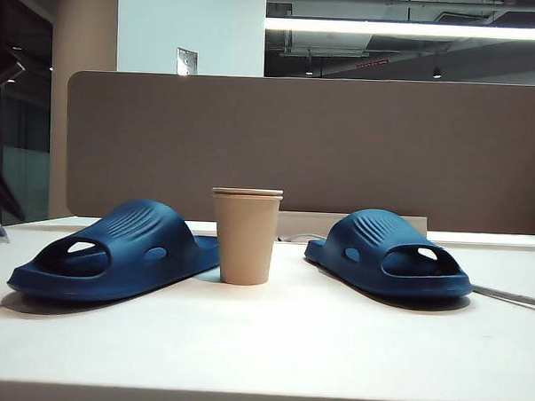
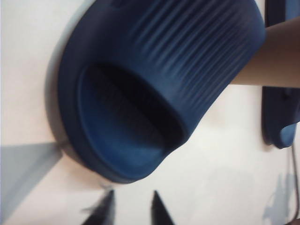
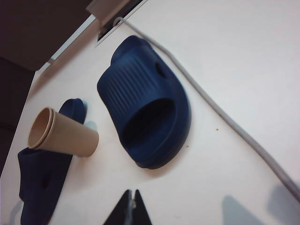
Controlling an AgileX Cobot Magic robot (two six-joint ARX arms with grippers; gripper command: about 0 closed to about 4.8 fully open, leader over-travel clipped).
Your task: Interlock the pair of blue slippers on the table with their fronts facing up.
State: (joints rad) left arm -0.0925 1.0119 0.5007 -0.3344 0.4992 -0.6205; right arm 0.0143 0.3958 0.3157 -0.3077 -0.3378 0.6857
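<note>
Two dark navy slippers lie sole-down on the white table [image 1: 270, 343], the left slipper [image 1: 114, 251] and the right slipper [image 1: 389, 255] apart, with a cup between them. In the left wrist view the left slipper [image 2: 154, 84] fills most of the picture. My left gripper [image 2: 132, 197] hovers just off its rim, open, with nothing between its fingertips. In the right wrist view my right gripper [image 3: 132, 192] is shut and empty above bare table, a short way from the right slipper [image 3: 145, 108]. Only my left gripper shows, at the left edge, in the exterior view.
A tan paper cup [image 1: 245, 235] stands upright between the slippers. A grey cable [image 3: 225, 117] runs across the table beside the right slipper. A grey-brown divider panel [image 1: 341, 150] closes the table's far side.
</note>
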